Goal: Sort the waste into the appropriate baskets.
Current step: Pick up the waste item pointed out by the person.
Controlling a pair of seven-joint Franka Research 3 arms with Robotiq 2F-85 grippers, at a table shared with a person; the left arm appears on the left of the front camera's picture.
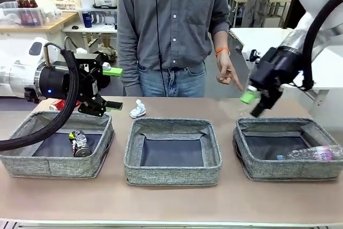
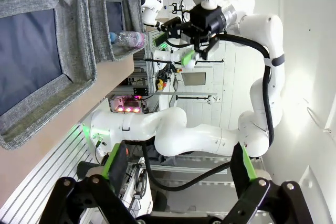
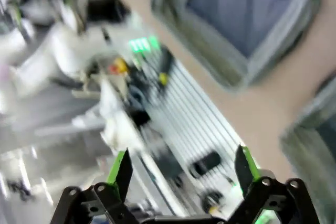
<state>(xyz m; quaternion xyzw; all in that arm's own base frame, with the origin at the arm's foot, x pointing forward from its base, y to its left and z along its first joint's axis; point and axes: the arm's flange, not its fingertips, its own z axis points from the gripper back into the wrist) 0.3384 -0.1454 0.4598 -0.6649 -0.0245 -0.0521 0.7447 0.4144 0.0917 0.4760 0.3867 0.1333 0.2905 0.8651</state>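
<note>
Left arm: enters from the left edge of the front view and lies level over the far rim of the left basket (image 1: 53,165). The left gripper (image 1: 115,88) points toward frame centre. Its jaws are spread wide, one green pad above the other, with nothing between them. The left wrist view confirms this: both fingers rise from the bottom edge, well apart and empty.

Right arm: comes down from the upper right. The right gripper (image 1: 253,105) is tilted down and to the left, above the far left corner of the right basket (image 1: 284,171). Its jaws are released. The right wrist view is motion-blurred, but its fingers are apart and bare.

Person: stands at the far side at frame centre. One hand (image 1: 228,73) hangs at centre right, a finger pointing down toward the right gripper.

Waste:
- The dark drink can (image 1: 80,144) lies inside the left basket.
- The clear plastic bottle (image 1: 316,154) lies inside the right basket, at its right side.
- The paper wad (image 1: 138,109) sits on the table (image 1: 171,203), beyond the gap between the left basket and the middle basket (image 1: 171,175).
- The red can (image 1: 58,105) shows as a sliver behind the left basket, mostly hidden by the arm's black hose.

Surface: tan tabletop, with the three grey baskets in a row across it.

Room: benches with boxes in the upper left, white tables in the upper right.
</note>
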